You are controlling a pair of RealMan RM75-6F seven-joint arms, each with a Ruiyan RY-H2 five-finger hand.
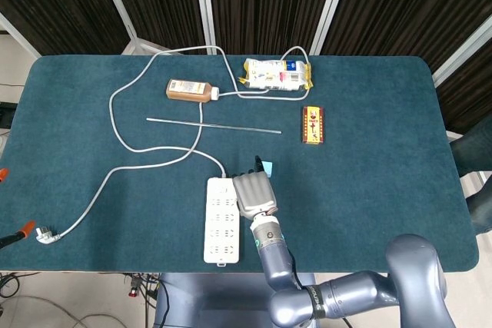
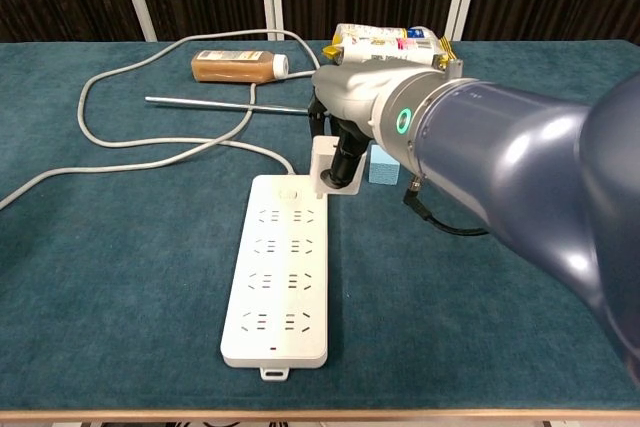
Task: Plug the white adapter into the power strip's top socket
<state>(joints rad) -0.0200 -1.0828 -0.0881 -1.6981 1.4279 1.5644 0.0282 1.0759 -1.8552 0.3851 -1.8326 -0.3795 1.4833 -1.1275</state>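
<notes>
The white power strip (image 1: 221, 224) lies near the table's front edge, its cord leaving from the far end. In the chest view its top socket row (image 2: 287, 215) is bare. My right hand (image 1: 254, 193) holds the white adapter (image 2: 328, 165) in its fingers. The adapter hangs just over the strip's far right corner, a little beyond the top socket row. In the head view the hand hides the adapter. My left hand's orange fingertips show at the head view's left edge.
A small blue block (image 2: 384, 167) sits right of the hand. A thin metal rod (image 1: 214, 126), a brown bottle (image 1: 188, 91), a snack packet (image 1: 277, 74) and a red-and-yellow box (image 1: 313, 124) lie farther back. The grey cord (image 1: 115, 120) loops left to its plug (image 1: 44, 233).
</notes>
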